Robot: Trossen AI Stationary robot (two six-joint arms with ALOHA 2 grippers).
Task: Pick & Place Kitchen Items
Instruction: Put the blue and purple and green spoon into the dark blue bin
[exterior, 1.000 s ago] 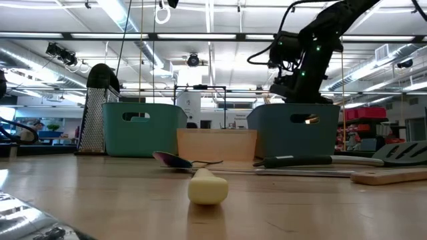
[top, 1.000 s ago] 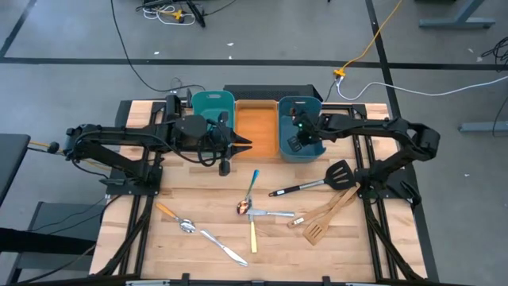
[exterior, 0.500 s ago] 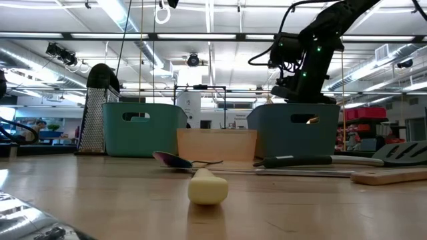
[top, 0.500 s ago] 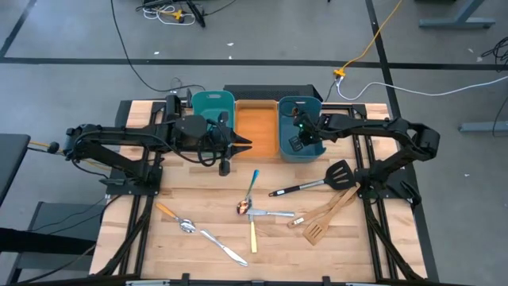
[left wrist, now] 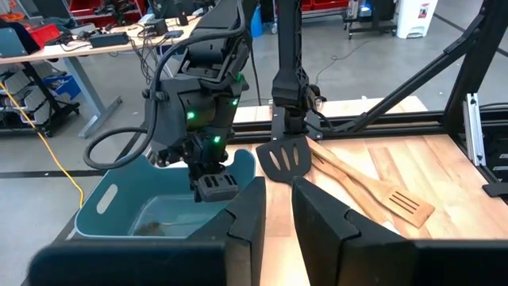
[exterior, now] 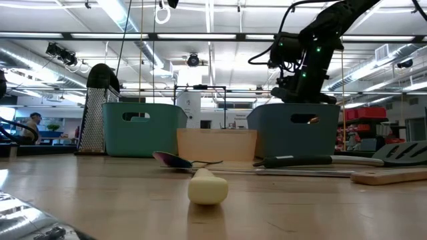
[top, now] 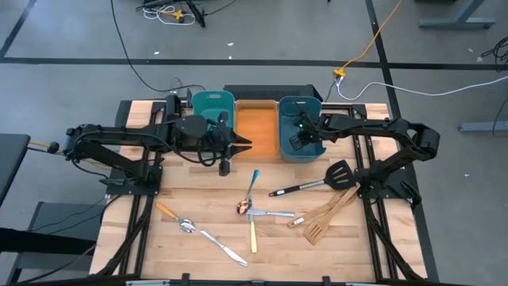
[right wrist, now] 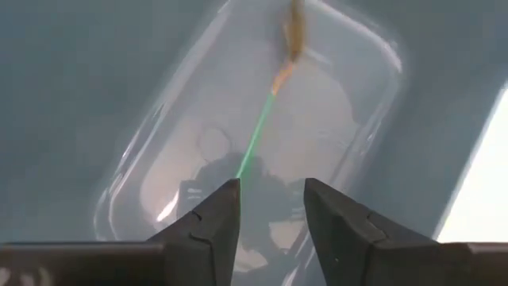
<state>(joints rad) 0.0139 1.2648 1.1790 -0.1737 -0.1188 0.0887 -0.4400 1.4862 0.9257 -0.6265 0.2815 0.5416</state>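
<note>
The right hand (top: 299,141) hangs over the right bin (top: 297,107); utensils (top: 252,208) lie before the bins.

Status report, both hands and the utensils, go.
Right hand open over right teal bin, green-handled utensil lying inside. Left hand empty, parked by orange bin. Remaining utensils on table, nothing blocking.

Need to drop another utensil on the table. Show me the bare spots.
Bare wood: the front right corner below the wooden spatulas, and the strip between the orange bin and the blue-handled spoon. Crowded: mid-table around the black slotted spatula and front left knife.
</note>
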